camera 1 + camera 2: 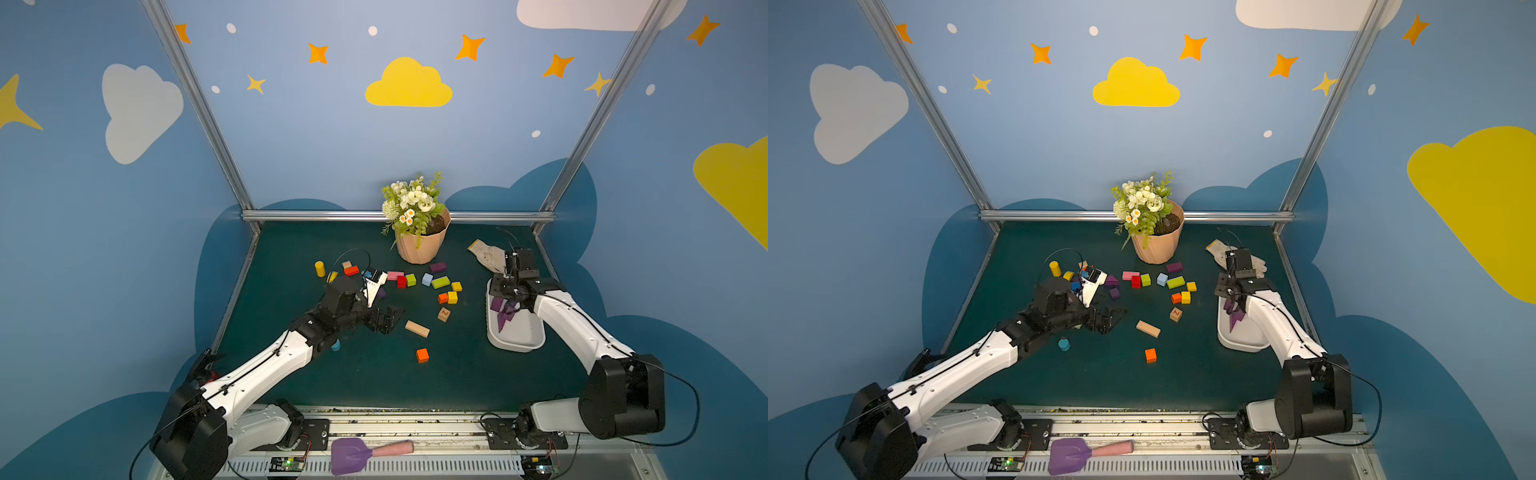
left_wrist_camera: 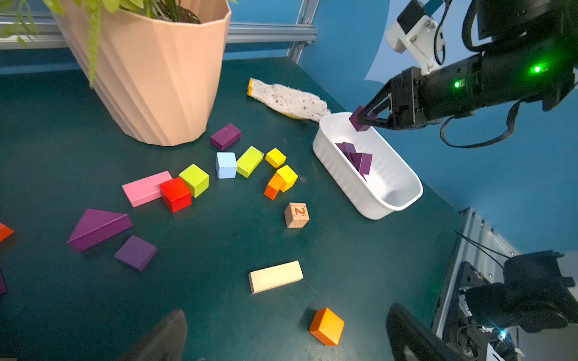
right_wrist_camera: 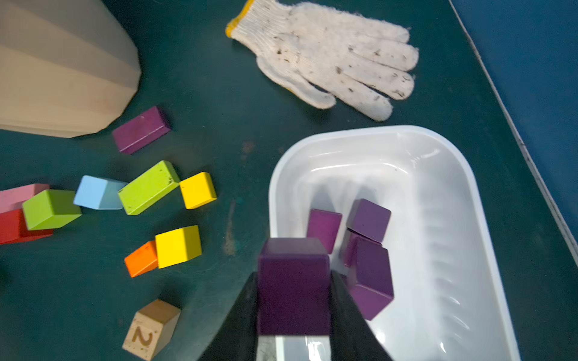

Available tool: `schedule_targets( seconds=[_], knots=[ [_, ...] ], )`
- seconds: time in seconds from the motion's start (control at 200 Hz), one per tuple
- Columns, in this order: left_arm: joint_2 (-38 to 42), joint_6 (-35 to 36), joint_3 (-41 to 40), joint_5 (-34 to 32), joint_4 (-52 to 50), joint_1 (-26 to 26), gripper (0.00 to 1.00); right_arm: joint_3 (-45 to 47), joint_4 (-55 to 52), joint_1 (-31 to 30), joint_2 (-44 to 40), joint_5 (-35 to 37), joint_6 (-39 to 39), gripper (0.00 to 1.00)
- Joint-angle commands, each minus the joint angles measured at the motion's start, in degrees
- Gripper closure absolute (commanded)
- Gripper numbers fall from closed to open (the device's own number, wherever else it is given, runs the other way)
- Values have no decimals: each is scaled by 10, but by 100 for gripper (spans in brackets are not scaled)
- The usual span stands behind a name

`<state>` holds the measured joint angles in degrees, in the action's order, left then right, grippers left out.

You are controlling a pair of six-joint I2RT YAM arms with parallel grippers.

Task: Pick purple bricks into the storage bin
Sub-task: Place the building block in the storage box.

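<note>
My right gripper (image 3: 294, 276) is shut on a purple brick (image 3: 294, 259), which hangs above the far end of the white storage bin (image 3: 438, 218), partly over its rim. In the left wrist view the held brick (image 2: 359, 120) overlaps the bin's far rim. Several purple bricks (image 3: 369, 218) lie inside. On the mat, one purple brick (image 1: 437, 267) lies by the flowerpot, and a purple wedge (image 2: 97, 228) and a flat purple block (image 2: 136, 252) lie near my left arm. My left gripper (image 2: 287, 331) hovers open and empty over the mat's middle.
A peach flowerpot (image 1: 422, 245) stands at the back. A dirty glove (image 1: 486, 255) lies behind the bin. Coloured blocks are scattered mid-mat, with a wooden oblong (image 1: 417, 328), a numbered cube (image 1: 444, 314) and an orange cube (image 1: 422, 355). A purple spade (image 1: 349, 455) lies on the front rail.
</note>
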<state>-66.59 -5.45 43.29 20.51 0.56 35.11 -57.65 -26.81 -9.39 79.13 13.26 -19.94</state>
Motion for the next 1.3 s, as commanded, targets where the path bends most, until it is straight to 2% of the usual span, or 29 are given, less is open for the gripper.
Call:
schedule_targets(
  seconds=[0.0, 0.626, 1.297],
  knots=[
    [-6, 16, 16, 7, -2, 10, 0, 10, -29, 23, -21, 20, -31, 65],
    [-14, 40, 21, -4, -14, 37, 0, 39, -31, 126, 10, -18, -55, 64],
    [-15, 50, 26, -10, -28, 43, 0, 37, -27, 130, 104, 3, -58, 64]
  ],
)
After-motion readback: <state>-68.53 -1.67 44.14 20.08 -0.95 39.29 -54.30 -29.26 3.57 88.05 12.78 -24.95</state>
